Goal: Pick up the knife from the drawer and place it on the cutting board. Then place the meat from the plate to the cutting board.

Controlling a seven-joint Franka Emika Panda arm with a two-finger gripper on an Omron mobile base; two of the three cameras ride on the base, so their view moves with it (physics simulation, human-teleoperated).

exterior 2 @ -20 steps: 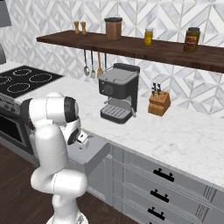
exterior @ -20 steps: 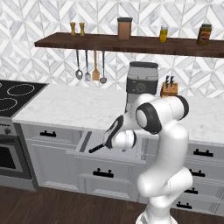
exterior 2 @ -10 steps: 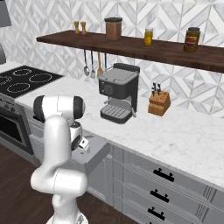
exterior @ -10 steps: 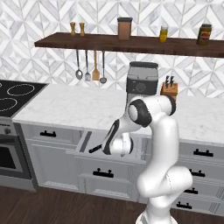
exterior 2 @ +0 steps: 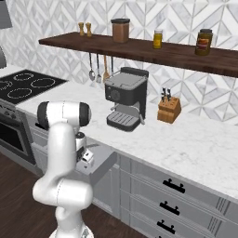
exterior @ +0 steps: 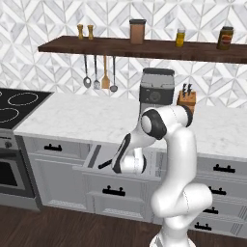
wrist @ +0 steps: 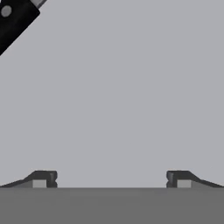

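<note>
Knife (wrist: 15,19): its black handle crosses the hand view's upper left corner, on the drawer's (wrist: 122,96) pale floor. The gripper (wrist: 111,179) stands wide, holding nothing. Left base view shows the drawer (exterior: 96,159) pulled out at frame centre.

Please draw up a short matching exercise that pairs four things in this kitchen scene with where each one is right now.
Things:
1. knife
2. coffee machine
3. ladle
4. brown canister

Places:
A. standing on the wooden shelf
B. lying in the open drawer
C. on the counter next to the knife block
D. hanging on the wall below the shelf

Pairs: 1-B, 2-C, 3-D, 4-A
</note>
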